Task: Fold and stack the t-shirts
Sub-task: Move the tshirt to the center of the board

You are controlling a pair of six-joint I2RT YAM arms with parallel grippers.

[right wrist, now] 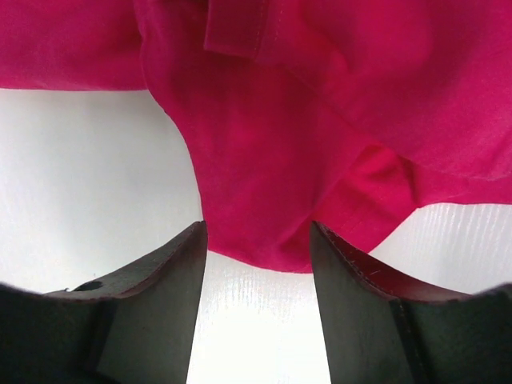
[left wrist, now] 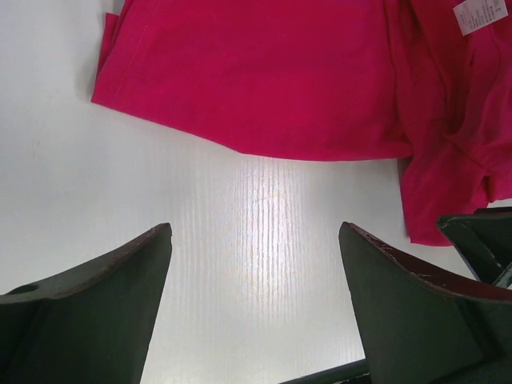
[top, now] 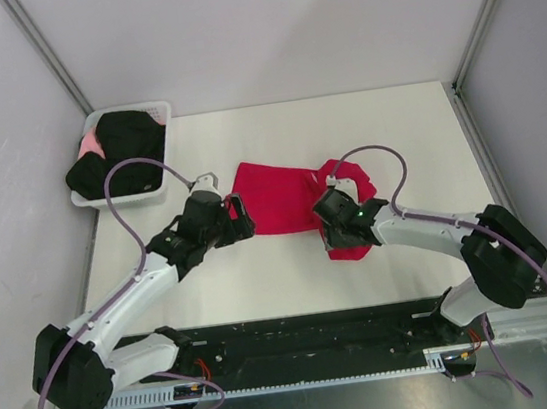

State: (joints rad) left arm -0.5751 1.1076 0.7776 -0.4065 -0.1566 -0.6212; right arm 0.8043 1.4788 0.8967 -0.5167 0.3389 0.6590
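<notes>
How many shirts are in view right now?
2 at least: one red shirt lies crumpled in the middle of the table; black cloth is heaped in the white basket at the far left, and that heap may hide several shirts.

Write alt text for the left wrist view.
A crimson t-shirt lies across the top on a white table, its white neck label at upper right. The left gripper is open over bare table, short of the shirt's edge.

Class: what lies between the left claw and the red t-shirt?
Only bare table between left claw and red t-shirt; the left wrist view shows it.
</notes>
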